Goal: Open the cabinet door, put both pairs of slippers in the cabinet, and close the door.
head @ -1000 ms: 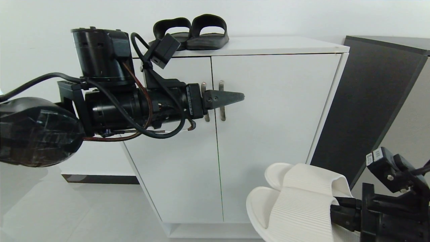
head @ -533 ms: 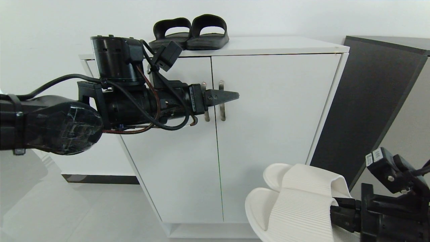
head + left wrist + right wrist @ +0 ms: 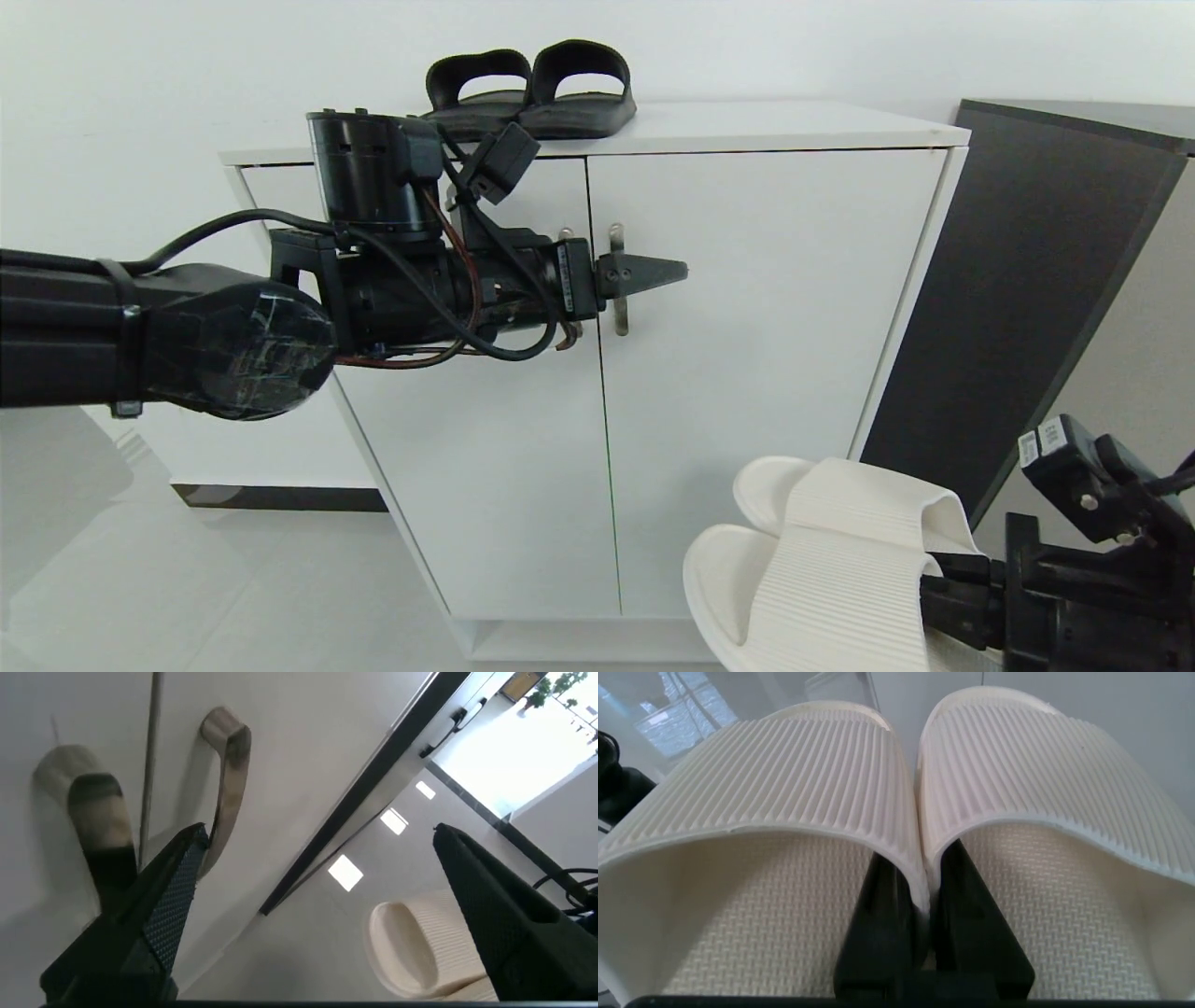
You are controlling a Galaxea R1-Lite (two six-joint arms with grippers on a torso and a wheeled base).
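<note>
A white two-door cabinet (image 3: 747,373) stands with both doors shut, two metal handles at the centre seam. The black slippers (image 3: 532,89) lie side by side on its top. My left gripper (image 3: 677,273) is level with the handles, right in front of the right door's handle (image 3: 617,317). In the left wrist view the left gripper (image 3: 320,833) is open, and the handle (image 3: 224,784) is beside one finger (image 3: 159,905). At the lower right, my right gripper (image 3: 943,579) is shut on the white slippers (image 3: 822,560). Its fingers (image 3: 878,924) pinch the straps of the white slippers (image 3: 785,793) together.
A dark grey panel (image 3: 1027,280) leans close to the cabinet's right side. A low white unit (image 3: 261,457) stands behind on the left. Glossy pale floor (image 3: 187,579) spreads in front of the cabinet.
My left arm has moved right and closer to the cabinet doors, keeping the gripper at handle height. The right arm with the white slippers has barely shifted.
</note>
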